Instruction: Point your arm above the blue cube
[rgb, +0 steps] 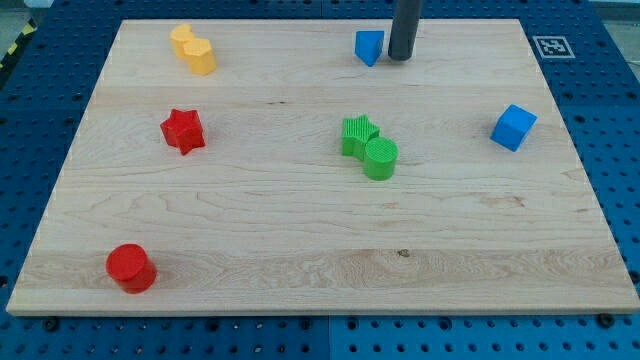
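The blue cube sits near the view's right edge of the wooden board, at mid height. My tip is near the view's top, well up and to the left of the cube. It stands right beside a smaller blue wedge-like block, on that block's right side, touching or nearly touching it.
A yellow block lies at the top left. A red star lies at the left. A green star and a green cylinder touch each other in the middle. A red cylinder lies at the bottom left.
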